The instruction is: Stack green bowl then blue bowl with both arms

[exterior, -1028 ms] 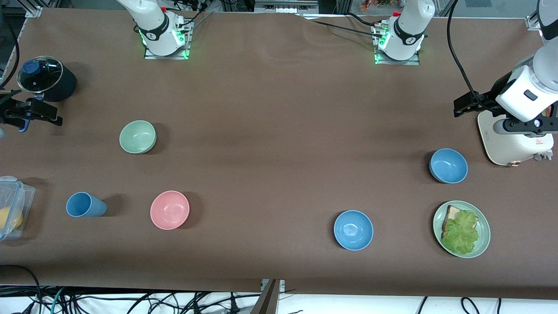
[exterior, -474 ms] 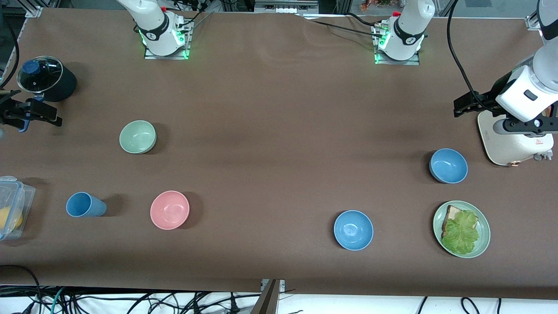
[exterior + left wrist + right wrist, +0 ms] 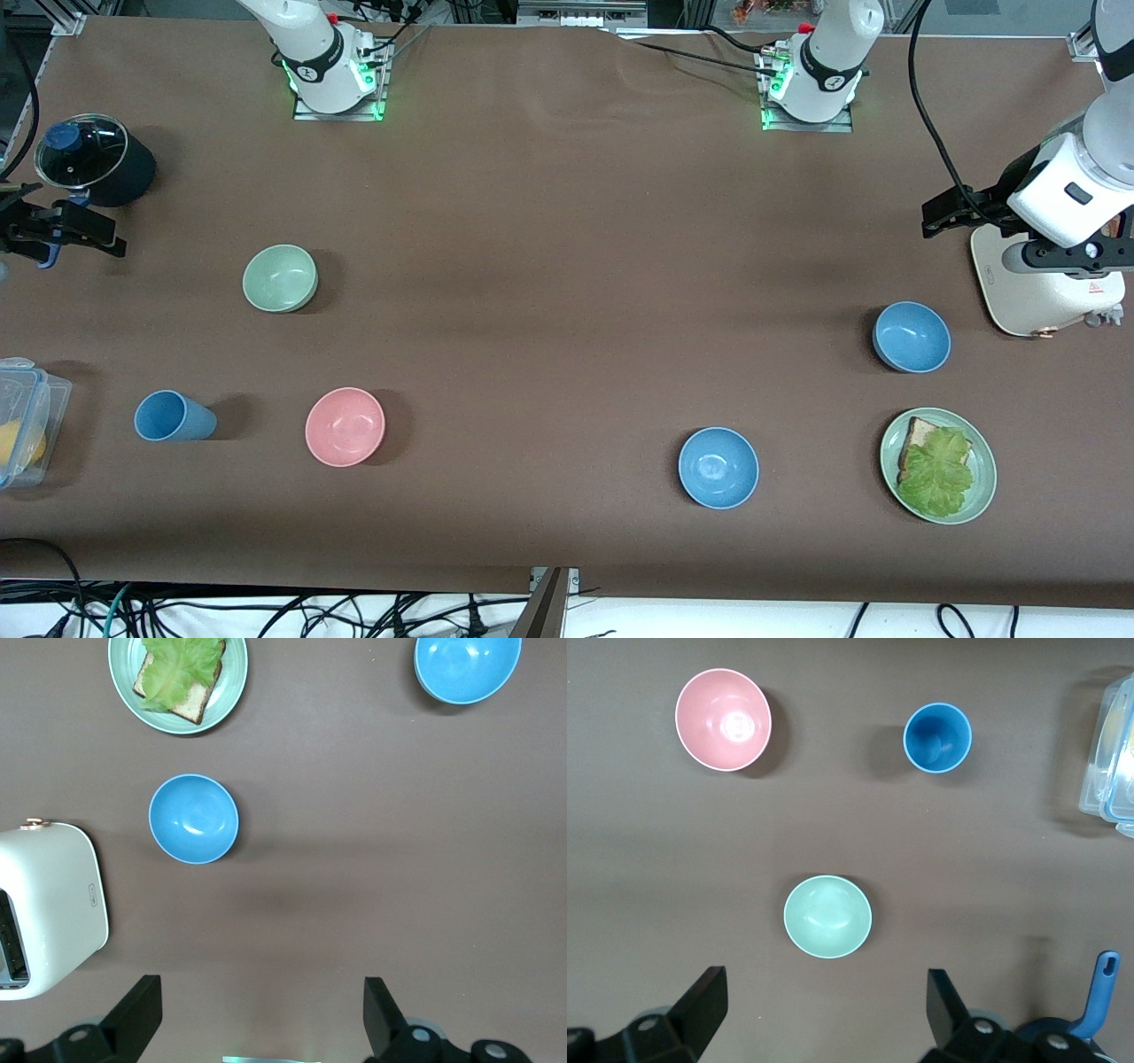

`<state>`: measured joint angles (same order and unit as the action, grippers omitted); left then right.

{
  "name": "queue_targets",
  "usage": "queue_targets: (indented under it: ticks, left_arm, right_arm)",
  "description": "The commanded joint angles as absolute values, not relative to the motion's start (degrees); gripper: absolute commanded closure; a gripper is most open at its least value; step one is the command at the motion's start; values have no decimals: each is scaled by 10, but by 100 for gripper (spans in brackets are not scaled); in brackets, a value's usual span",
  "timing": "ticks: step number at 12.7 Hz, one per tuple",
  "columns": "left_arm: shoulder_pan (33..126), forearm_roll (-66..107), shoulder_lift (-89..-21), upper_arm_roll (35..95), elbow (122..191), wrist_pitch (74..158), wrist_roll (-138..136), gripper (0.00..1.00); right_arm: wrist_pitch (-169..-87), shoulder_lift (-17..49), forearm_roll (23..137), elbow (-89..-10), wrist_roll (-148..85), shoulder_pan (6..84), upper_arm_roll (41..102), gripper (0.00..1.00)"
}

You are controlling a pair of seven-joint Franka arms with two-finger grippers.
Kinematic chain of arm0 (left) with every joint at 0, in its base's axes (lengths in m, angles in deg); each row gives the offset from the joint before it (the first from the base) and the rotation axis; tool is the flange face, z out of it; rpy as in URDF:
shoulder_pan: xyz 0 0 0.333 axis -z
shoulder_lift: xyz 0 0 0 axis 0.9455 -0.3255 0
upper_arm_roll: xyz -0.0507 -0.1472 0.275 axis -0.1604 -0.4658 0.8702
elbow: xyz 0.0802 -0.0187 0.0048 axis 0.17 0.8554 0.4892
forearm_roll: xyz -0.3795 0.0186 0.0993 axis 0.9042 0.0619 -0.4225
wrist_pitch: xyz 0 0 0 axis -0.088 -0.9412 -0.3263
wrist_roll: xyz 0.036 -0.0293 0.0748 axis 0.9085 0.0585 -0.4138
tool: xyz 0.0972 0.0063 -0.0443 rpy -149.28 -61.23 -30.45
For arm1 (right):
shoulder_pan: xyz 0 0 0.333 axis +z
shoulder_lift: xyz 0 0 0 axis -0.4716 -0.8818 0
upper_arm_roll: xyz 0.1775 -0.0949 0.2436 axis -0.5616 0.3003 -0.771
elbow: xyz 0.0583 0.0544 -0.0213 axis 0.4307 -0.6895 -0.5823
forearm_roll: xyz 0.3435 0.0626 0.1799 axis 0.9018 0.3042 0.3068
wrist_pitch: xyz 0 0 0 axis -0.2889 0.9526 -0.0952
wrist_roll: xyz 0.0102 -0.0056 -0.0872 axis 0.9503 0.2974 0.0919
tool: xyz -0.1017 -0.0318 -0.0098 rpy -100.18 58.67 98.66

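Note:
The green bowl [image 3: 280, 278] stands empty on the brown table toward the right arm's end; it also shows in the right wrist view [image 3: 827, 916]. Two blue bowls stand toward the left arm's end: one [image 3: 911, 337] by the toaster, one [image 3: 718, 467] nearer the front camera. Both show in the left wrist view [image 3: 193, 818] [image 3: 467, 669]. My right gripper [image 3: 84, 232] [image 3: 824, 1014] hangs high, open and empty, with the green bowl just ahead of its fingers. My left gripper [image 3: 941, 215] [image 3: 257, 1019] hangs high by the toaster, open and empty.
A pink bowl [image 3: 345, 426] and a blue cup [image 3: 173, 416] stand nearer the front camera than the green bowl. A plate [image 3: 983, 483] with toast and lettuce, a white toaster [image 3: 1045, 283], a lidded black pot [image 3: 93, 159] and a plastic box [image 3: 27, 416] stand at the table's ends.

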<state>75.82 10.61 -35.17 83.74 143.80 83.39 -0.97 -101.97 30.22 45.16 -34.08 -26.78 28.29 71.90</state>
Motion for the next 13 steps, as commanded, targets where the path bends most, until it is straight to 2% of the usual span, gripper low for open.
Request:
queue_targets:
  ticks: [1,10,13]
  left_arm:
    - [757,120,-350,838,1428,820,-13,0]
    - [757,120,-350,838,1428,820,-12,0]
    - [757,120,-350,838,1428,820,-12,0]
  right_arm:
    - [-1018,299,443,-330,-275,276,710,1]
    - [-1018,298,443,-330,-276,276,710,1]
    - [-1014,272,394,-334,-276,280,709,1]
